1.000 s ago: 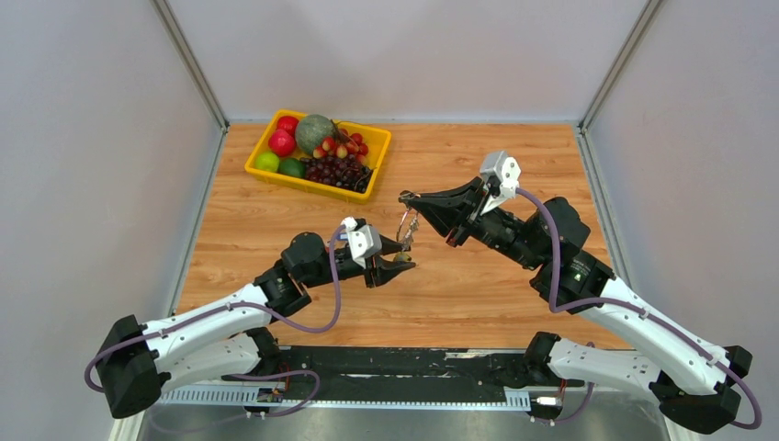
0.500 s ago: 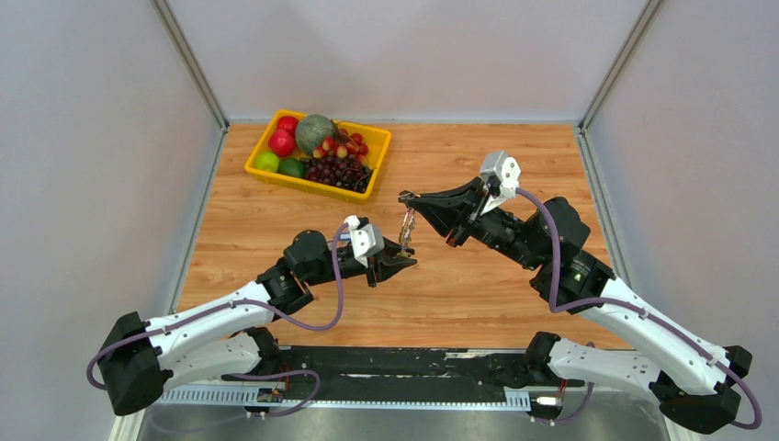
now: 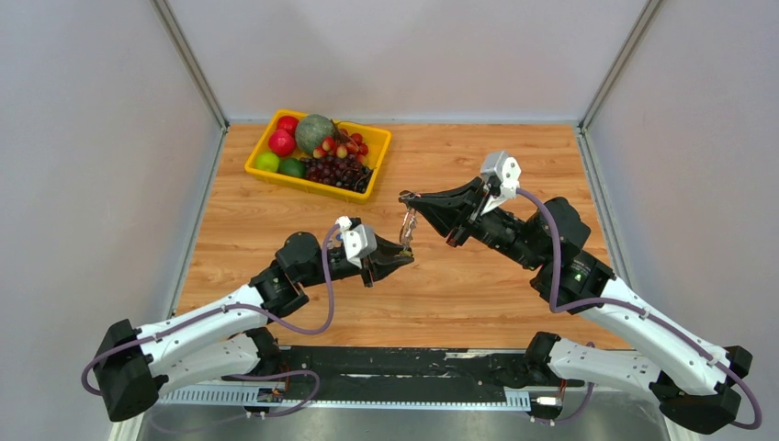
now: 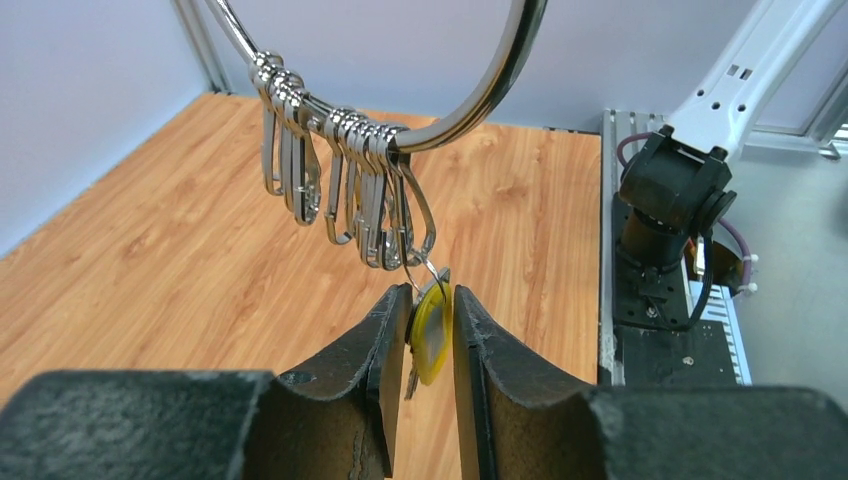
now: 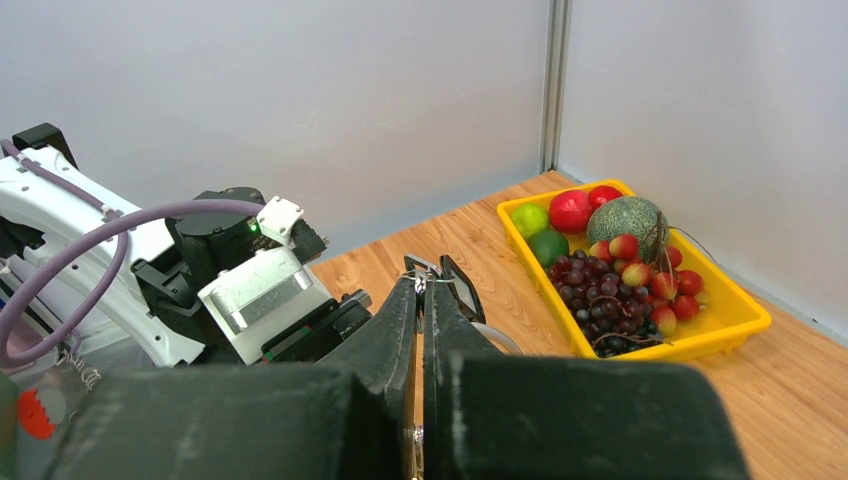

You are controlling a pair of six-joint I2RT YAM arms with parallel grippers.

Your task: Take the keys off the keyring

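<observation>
Just below the keyring point(image 4: 497, 85) the left gripper point(image 4: 432, 322) is closing on the yellow-tagged key point(image 4: 431, 345) hanging from a clip point(image 4: 412, 225), while right of the keyring the right gripper point(image 5: 421, 285) is clamped on its wire, holding it aloft; unhooking that key looks underway, needing a firm grip and a steady pull away next.

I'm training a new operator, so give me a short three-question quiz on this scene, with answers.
1. True or false: the left gripper holds the keyring up.
2. What colour is the key between the left gripper's fingers? A red, B yellow, C blue.
3. Fill in: the tray holds ____.
Key: 1 false, the right gripper does; 2 B; 3 fruit.
</observation>
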